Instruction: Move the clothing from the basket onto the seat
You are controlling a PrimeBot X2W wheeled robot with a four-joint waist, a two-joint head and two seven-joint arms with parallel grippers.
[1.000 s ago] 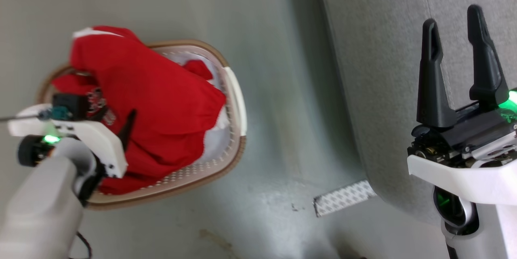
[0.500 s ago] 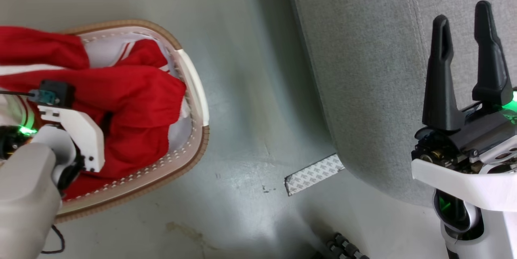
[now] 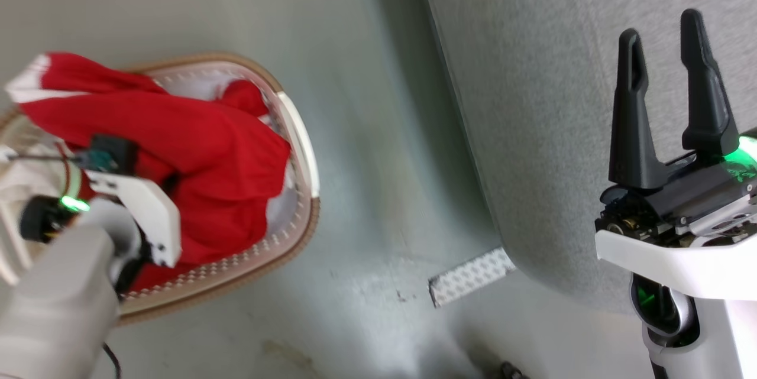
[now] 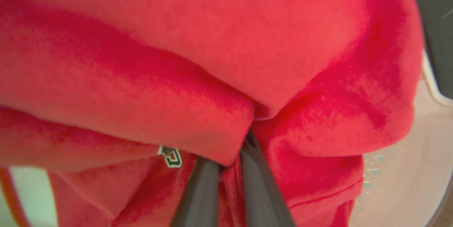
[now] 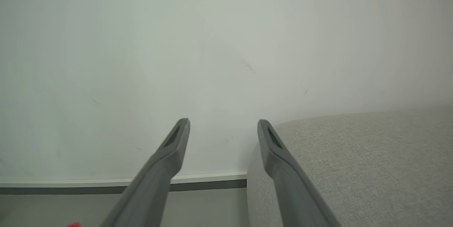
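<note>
Bright red clothing point(image 3: 213, 148) is heaped in the oval white basket point(image 3: 298, 130) with its brown rim, at the left of the head view. My left gripper point(image 3: 168, 184) reaches down into the heap. In the left wrist view its two dark fingers point(image 4: 200, 191) stand close together with a fold of red clothing point(image 4: 212, 43) pinched between them, and their tips are hidden under the cloth. The grey seat point(image 3: 532, 101) fills the upper right. My right gripper point(image 3: 662, 33) hovers open over the seat's front part, and nothing is between its fingers point(image 5: 178, 138).
Grey-green floor separates the basket from the seat. A patterned white strip point(image 3: 470, 277) lies on the floor by the seat's corner. A pale wall with a baseboard point(image 5: 124, 182) stands beyond the seat point(image 5: 354, 170). White cloth point(image 3: 18, 184) shows at the basket's left.
My left gripper's fingers have closed together on the red clothing. The head camera has shifted, so the whole picture has moved. The right gripper stays open as before.
</note>
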